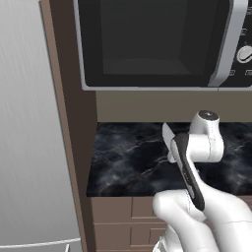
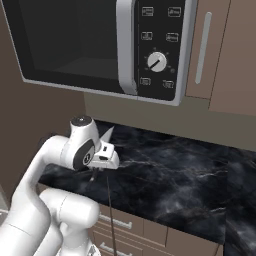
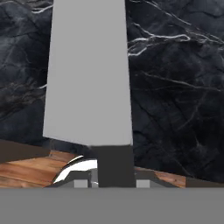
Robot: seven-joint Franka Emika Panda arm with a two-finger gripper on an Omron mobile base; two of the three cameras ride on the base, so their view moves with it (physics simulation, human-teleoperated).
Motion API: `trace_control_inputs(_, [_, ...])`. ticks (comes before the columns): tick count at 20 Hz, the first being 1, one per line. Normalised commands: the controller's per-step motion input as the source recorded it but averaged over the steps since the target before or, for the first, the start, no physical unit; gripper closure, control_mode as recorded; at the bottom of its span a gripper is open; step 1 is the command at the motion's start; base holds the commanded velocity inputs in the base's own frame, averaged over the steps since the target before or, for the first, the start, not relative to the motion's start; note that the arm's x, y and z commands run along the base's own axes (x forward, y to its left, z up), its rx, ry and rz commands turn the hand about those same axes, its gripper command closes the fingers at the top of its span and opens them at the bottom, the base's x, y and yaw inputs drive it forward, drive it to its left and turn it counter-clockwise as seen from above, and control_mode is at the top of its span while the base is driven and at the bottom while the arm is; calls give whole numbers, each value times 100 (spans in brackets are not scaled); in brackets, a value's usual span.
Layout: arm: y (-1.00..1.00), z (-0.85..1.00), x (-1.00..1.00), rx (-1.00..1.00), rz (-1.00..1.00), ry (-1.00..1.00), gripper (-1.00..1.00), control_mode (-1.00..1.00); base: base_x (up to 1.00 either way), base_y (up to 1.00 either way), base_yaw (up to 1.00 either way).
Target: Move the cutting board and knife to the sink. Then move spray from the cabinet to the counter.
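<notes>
Black marble with thin white veins is forming the counter [image 1: 133, 157] beneath my arm, above brown drawers [image 2: 125, 225]. A microwave [image 2: 100, 45] is hanging over it, with a dial on its control panel.

1. Gripper [image 3: 114, 177]: in the hand view my fingers are sitting closed to a narrow gap on the dark handle of the knife [image 3: 89, 74]. I am holding the knife by that handle.
2. Knife, hand view: the broad grey blade is running away from the camera, covering much of the counter [image 3: 175, 87] behind it. The handle is meeting the blade just ahead of my fingers.
3. Knife, base views: a pale pointed blade tip [image 1: 168, 134] is sticking up beside my wrist in the left base view. The right base view is showing the same tip [image 2: 107, 135] rising above my hand, over the counter [image 2: 170, 175].
4. Floor: a strip of wood-coloured floor [image 3: 22, 168] is showing at the lower edge of the hand view, past the counter's front edge.
5. Surroundings: a tall grey panel [image 1: 29, 123] is standing left of the counter in the left base view. A brown cabinet door [image 2: 220, 55] with a pale handle is sitting right of the microwave.
</notes>
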Motion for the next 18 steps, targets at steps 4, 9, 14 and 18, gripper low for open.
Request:
trace_control_inputs(4, [1, 26, -29, -9, 5, 4, 100, -100, 0, 0, 0])
trace_control_inputs(9, [0, 18, -24, -5, 2, 8, 100, -100, 0, 0, 0])
trace_control_inputs(14, [0, 2, -5, 0, 0, 2, 100, -100, 0, 0, 0])
trace_control_inputs(18, [0, 0, 0, 0, 0, 0, 100, -100, 0, 0, 0])
